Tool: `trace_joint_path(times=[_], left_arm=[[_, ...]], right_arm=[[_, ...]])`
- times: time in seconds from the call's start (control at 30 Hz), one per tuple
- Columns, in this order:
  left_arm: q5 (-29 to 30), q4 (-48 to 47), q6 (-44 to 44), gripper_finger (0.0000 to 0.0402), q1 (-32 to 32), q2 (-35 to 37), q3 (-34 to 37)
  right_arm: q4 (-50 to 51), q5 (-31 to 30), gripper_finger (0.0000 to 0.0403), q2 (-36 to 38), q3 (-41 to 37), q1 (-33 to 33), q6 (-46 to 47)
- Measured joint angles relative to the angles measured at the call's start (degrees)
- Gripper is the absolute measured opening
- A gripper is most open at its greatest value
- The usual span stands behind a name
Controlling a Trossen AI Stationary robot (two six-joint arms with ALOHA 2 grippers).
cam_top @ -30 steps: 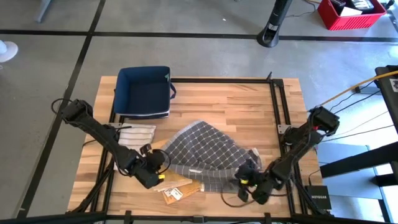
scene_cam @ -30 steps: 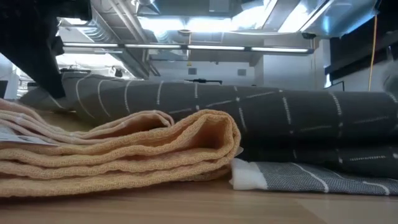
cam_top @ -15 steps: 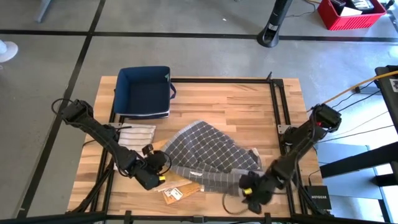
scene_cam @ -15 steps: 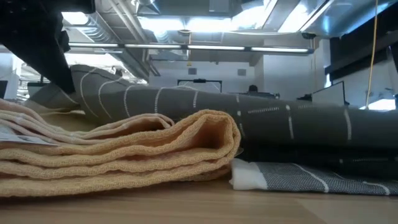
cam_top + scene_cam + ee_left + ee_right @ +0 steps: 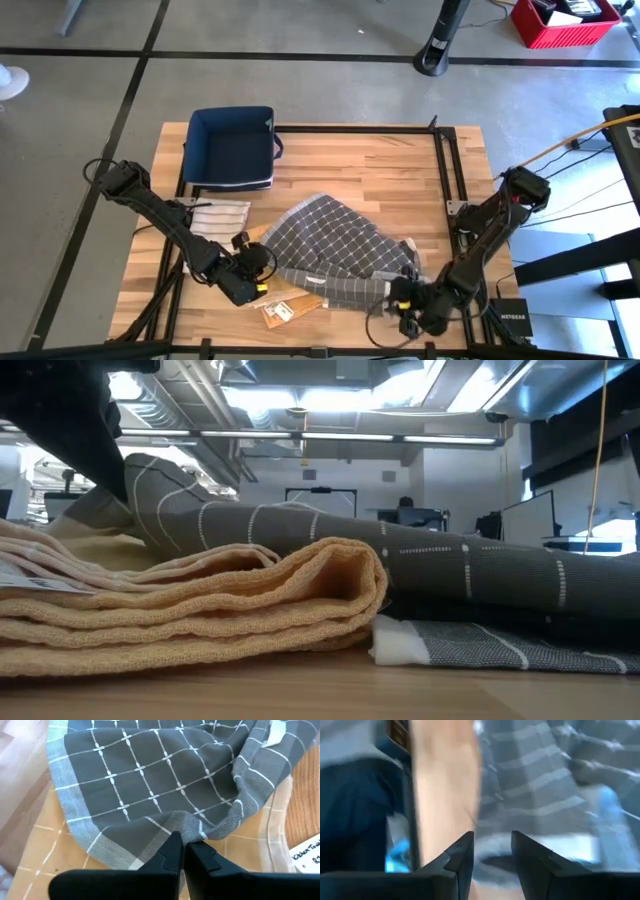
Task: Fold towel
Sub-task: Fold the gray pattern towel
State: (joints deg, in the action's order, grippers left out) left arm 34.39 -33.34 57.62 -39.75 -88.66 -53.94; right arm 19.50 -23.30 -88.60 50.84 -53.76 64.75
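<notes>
Left gripper [image 5: 262,268] pinched tight on the near-left edge of the grey checked towel [image 5: 330,250], just above the folded tan towel [image 5: 290,300]. Grey towel rumpled across the table's [image 5: 380,165] front middle. Right gripper [image 5: 405,300] off the towel's right corner, fingers [image 5: 462,855] parted, holding nothing.

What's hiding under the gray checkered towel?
A folded yellow towel pokes out from under the gray checkered towel, resting on the wooden table. How far it reaches underneath is covered.
</notes>
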Motion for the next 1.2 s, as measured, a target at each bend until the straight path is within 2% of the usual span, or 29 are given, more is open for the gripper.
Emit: trace_joint_path(times=[0.1, 0.23, 0.33, 0.47, 0.67, 0.83, 1.0, 1.2], left_arm=[[0.00, -0.03, 0.05, 0.0004, 0.00, 0.00, 0.01], [0.16, -0.05, -0.04, 0.0006, 0.00, 0.00, 0.01], [0.37, -0.06, -0.02, 0.0007, 0.00, 0.00, 0.01], [0.39, -0.04, -0.09, 0.0007, 0.00, -0.01, 0.00], [0.39, -0.04, -0.23, 0.0007, 0.00, -0.02, -0.01], [0.42, -0.04, -0.21, 0.0007, 0.00, -0.02, -0.01], [0.42, -0.07, -0.21, 0.0008, 0.00, -0.03, -0.01], [0.39, -0.04, -0.79, 0.0008, 0.00, -0.04, -0.01]], right_arm=[[7.27, 5.15, 0.0131, 3.54, -0.03, 2.71, 3.02], [15.96, 1.92, 0.0131, 6.84, 0.02, 3.75, 9.46], [20.55, 1.93, 0.0131, 7.02, -0.26, 4.39, 13.83], [15.22, 2.37, 0.0131, 7.00, -3.79, 4.42, 18.14], [0.28, 2.36, 0.0131, 7.02, -10.39, 4.33, 24.28], [-1.19, 2.91, 0.0138, 7.02, -12.95, 4.24, 29.58], [-9.31, 3.34, 0.0170, 7.02, -14.53, 4.29, 28.77], [-10.46, 2.49, 0.0181, 7.02, -14.48, 4.29, 27.48]])
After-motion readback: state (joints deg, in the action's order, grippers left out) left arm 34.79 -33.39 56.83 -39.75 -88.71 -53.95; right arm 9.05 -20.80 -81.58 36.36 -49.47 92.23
